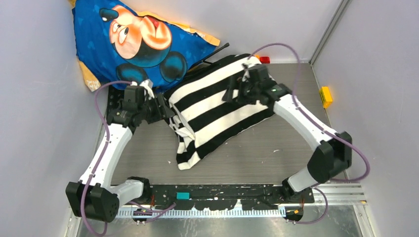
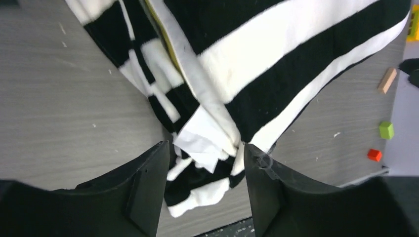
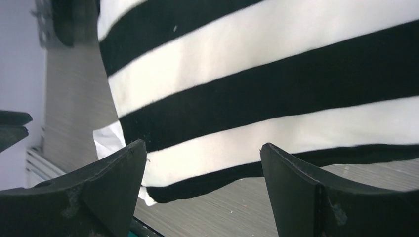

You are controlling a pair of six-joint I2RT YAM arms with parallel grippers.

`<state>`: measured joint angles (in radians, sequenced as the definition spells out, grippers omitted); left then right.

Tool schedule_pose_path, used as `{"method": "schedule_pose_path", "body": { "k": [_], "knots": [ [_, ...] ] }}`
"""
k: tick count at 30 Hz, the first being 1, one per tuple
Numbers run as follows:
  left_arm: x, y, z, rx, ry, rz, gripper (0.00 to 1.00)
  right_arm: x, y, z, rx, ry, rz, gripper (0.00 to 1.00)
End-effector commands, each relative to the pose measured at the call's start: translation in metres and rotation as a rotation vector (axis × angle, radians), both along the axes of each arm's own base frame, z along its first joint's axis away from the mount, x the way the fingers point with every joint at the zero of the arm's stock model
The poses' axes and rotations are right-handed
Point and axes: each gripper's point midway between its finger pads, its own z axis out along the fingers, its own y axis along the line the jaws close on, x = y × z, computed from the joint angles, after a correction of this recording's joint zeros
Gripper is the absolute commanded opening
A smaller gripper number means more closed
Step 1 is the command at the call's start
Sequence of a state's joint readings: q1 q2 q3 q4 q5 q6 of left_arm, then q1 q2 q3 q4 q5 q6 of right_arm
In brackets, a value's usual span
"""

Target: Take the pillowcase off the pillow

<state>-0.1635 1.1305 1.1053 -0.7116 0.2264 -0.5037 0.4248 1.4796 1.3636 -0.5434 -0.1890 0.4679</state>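
While the striped pillowcase [image 1: 217, 106] is still on most of its filling, the step in hand reads as taking hold of the cover at its open left end; stripping has not yet begun. Item: pillowcase, soft fabric, broad black and cream-white stripes, lying slantwise across the middle of the grey table [image 1: 286, 148], its far right part plump and filled, its near left end slack, crumpled and folded over itself. Item: pillow [image 2: 171, 49], largely hidden inside; only a thin yellow edge with a white band beside it shows at the mouth in the left wrist view. Left gripper [image 2: 206, 160]: at the left end of the cover, jaws part-way apart and empty, with bunched cloth and a white flap below them. Right gripper [image 3: 202, 158]: over the far right part of the cover, jaws spread wide, holding nothing. Next move, as judged: the left jaws need a firm pinch on the cover's hem alone, not the pillow, while the right arm pins or grips the filled end so the two can be drawn apart. Also present: Mickey Mouse cushion [image 1: 138, 39], in the far left corner.
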Motion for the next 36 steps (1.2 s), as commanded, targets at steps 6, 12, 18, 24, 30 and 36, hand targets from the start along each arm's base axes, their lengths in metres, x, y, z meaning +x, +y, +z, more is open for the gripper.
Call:
{"method": "schedule_pose_path", "body": {
  "k": [6, 12, 18, 24, 30, 36],
  "knots": [
    [0.002, -0.038, -0.039, -0.244, 0.033, -0.051, 0.37, -0.024, 0.113, -0.038, -0.148, -0.13, 0.191, 0.79],
    [0.011, -0.041, -0.066, -0.256, 0.064, -0.035, 0.33, -0.037, 0.151, -0.066, -0.268, -0.168, 0.293, 0.76],
    [0.019, -0.05, -0.09, -0.319, 0.143, -0.018, 0.34, -0.046, 0.167, -0.091, -0.377, -0.173, 0.342, 0.81],
    [0.015, -0.045, -0.14, -0.29, 0.266, 0.124, 0.29, -0.04, 0.156, -0.103, -0.469, -0.17, 0.292, 0.59],
    [-0.006, -0.028, -0.183, -0.197, 0.356, 0.2, 0.27, -0.036, 0.141, -0.089, -0.464, -0.196, 0.216, 0.14],
    [-0.036, -0.008, -0.207, -0.073, 0.403, 0.192, 0.26, -0.032, 0.13, -0.061, -0.362, -0.208, 0.118, 0.0]
  ]
}}
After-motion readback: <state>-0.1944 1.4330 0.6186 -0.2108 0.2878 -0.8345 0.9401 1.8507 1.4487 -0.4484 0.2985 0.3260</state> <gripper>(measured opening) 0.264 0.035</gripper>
